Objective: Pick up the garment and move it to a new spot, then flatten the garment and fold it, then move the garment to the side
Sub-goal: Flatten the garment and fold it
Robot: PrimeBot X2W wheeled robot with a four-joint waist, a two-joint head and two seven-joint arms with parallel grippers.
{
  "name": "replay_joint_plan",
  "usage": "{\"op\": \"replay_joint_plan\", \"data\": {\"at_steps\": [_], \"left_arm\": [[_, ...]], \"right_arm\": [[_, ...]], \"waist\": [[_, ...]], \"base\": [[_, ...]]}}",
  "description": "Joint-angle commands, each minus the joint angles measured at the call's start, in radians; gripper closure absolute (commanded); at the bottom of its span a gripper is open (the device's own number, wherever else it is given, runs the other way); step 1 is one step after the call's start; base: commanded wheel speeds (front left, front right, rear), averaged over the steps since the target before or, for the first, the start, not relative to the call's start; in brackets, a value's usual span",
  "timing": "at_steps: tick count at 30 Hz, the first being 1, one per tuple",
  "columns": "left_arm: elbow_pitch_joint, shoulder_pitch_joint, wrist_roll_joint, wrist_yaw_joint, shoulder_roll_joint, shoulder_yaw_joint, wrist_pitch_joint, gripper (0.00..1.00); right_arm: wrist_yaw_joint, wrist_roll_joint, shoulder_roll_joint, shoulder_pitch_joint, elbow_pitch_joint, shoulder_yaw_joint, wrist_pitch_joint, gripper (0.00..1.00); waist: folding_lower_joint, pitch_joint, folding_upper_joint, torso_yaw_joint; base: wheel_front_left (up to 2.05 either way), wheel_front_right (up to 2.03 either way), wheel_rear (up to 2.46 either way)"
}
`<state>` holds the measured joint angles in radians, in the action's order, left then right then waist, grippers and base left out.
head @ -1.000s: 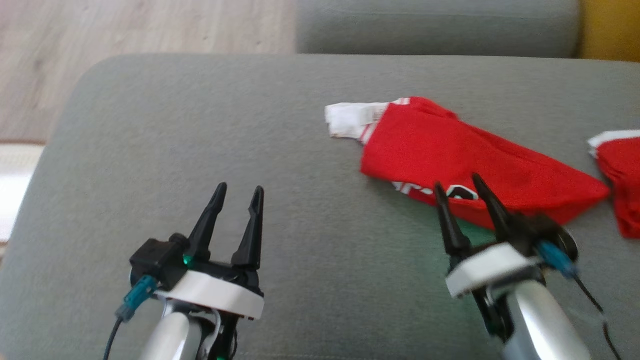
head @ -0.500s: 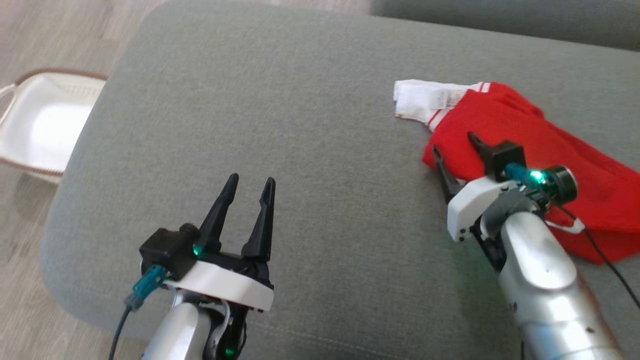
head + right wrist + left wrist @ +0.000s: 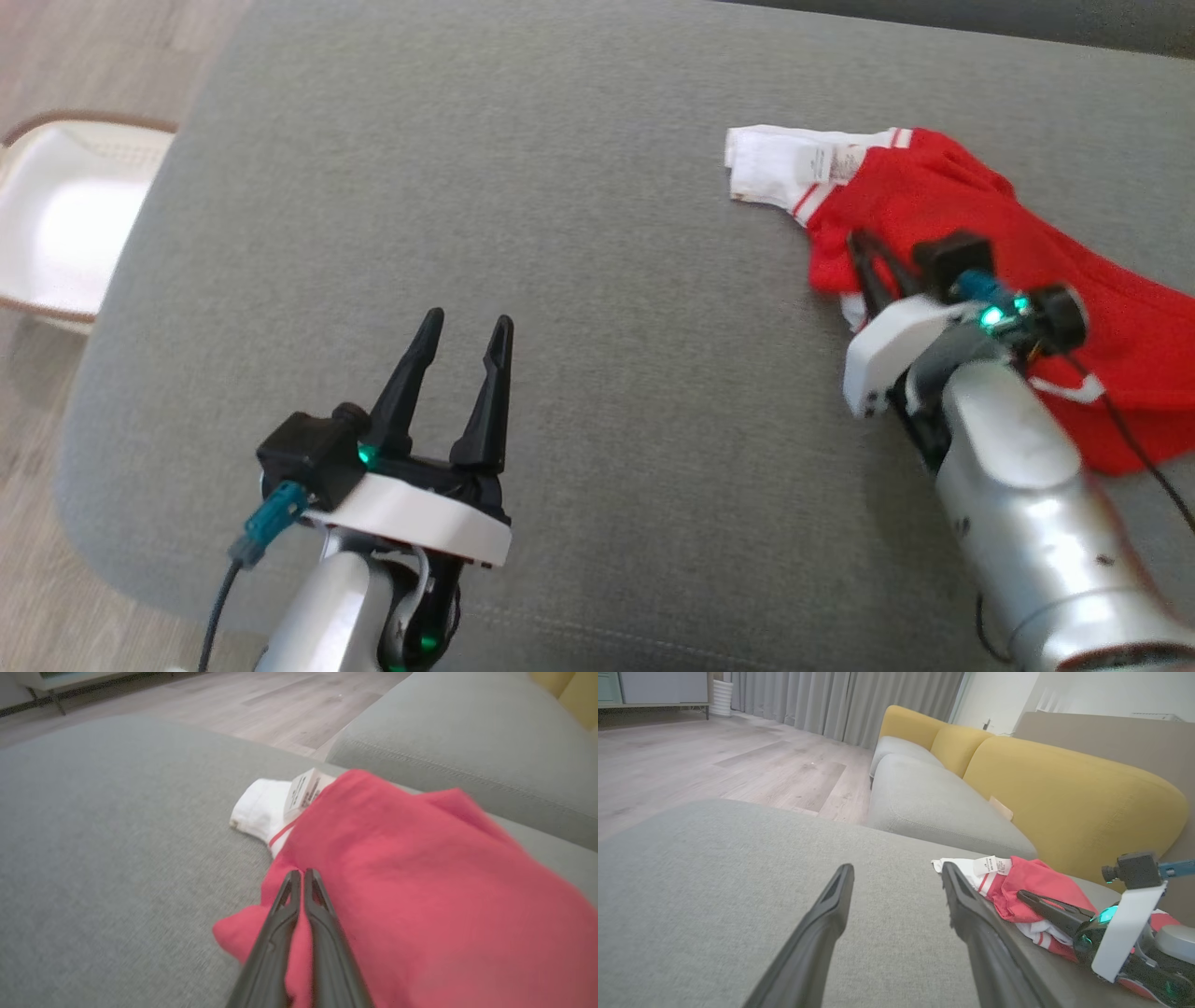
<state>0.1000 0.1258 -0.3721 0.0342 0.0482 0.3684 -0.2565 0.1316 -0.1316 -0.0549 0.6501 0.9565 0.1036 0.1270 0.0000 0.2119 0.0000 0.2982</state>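
**A:** Right gripper (image 3: 864,250) is changing state. Half a second back we were straddling the garment (image 3: 934,205) edge with the jaws apart. Now they're pinching together on a red fold at its near left corner.

**B:** We're confirming that from the right wrist. The fingers (image 3: 280,933) are sitting pressed together, with red cloth bunching on both sides. We're calling it a grip on the garment, though it's looking like a thin bite.

**A:** Where's the garment lying?

**B:** It's resting on the grey cushion (image 3: 560,233), right of centre, with the white cuff and tag (image 3: 822,163) pointing to the far left. The edge is puckering at the gripper. We're judging it's not lifting yet.

**A:** Left gripper (image 3: 469,322)?

**B:** It's hanging open and empty over bare cushion, well apart from the garment. It's showing the same as a second ago.

**A:** So we're finishing the grasp for step one. Next we're looking at a lift and carry, and the bare cushion to the left is looking usable. We're watching for slip on that thin pinch.

**B:** One container: a white basket (image 3: 65,215) is sitting on the floor off the cushion's left edge. It's showing now because our head camera has been shifting, not because the basket moved. The part we're seeing is looking empty, and the rest is cut off.
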Motion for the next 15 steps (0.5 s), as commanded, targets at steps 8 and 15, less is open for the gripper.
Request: {"op": "replay_joint_plan", "data": {"at_steps": [8,15], "left_arm": [[-0.04,0.041,0.005,-0.002,0.002,-0.038,-0.005,0.0],[-0.042,0.048,-0.001,-0.001,0.002,-0.026,-0.005,0.0]], "right_arm": [[-0.001,-0.02,-0.058,0.194,-0.075,-0.233,0.09,1.0],[-0.001,-0.095,-0.202,0.291,-0.062,-0.387,0.05,1.0]], "waist": [[0.0,-0.026,0.0,-0.077],[0.0,-0.016,0.0,-0.073]], "base": [[0.0,0.0,0.0],[0.0,0.0,0.0]]}}
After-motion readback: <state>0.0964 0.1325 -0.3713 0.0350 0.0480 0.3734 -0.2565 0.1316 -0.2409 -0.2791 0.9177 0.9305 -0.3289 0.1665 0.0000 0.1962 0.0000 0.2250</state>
